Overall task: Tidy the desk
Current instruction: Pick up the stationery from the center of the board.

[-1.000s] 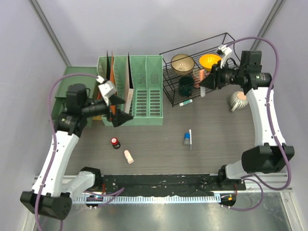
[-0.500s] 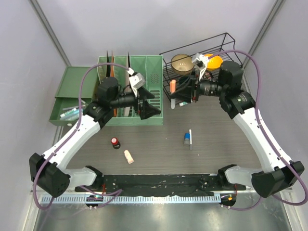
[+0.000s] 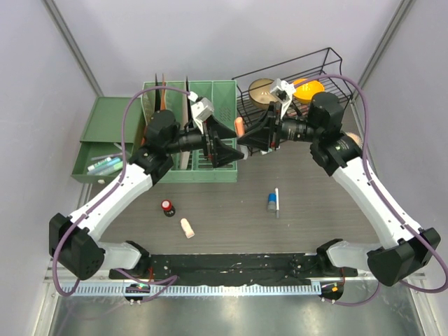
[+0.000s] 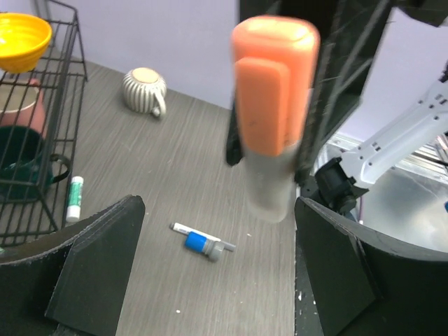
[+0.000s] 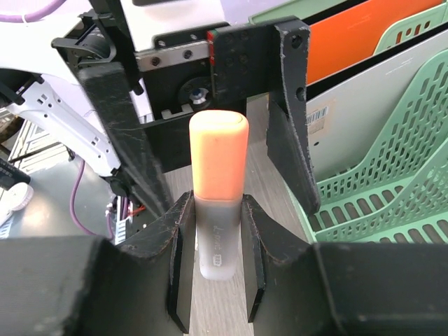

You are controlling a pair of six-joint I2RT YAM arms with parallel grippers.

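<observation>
Along the near edge of the dark grey-brown wood-grain desk (image 3: 315, 224) runs a black rail (image 3: 231, 264) with a metal strip, and both arm bases sit there. Past it the right near quarter is bare wood. On the left, a small red-capped bottle (image 3: 167, 206) and a stubby cream tube (image 3: 186, 227) lie near each other but apart. Toward the middle a blue-and-grey capped piece (image 3: 270, 203) lies against a thin white pen (image 3: 276, 199). Above the desk's middle the two arms meet tip to tip. The right gripper (image 5: 217, 245) is clamped on the frosted barrel of an orange-capped highlighter (image 5: 218, 175), held upright in its wrist view. The left gripper (image 4: 217, 210) has its fingers (image 5: 290, 105) spread wide, flanking the frosted lower end with a gap on each side — the top view shows only a crowded knot there (image 3: 240, 127). Just behind the left arm stands a green slotted file rack (image 3: 217, 105) holding an orange folder (image 5: 378, 35), its near edge close to the gripper. A green open tray (image 3: 105, 115) sits beside the rack at the far left edge. A black wire basket (image 3: 322, 59) fills the far right corner, holding a tan bowl (image 3: 260, 88) and a yellow-orange bowl (image 3: 308, 87). The left wrist view adds a white glue stick with a green cap (image 4: 75, 198) lying just outside the basket's foot, and a ribbed cream mug (image 4: 143, 87) on open wood beyond — all but hidden behind the right arm from above.
</observation>
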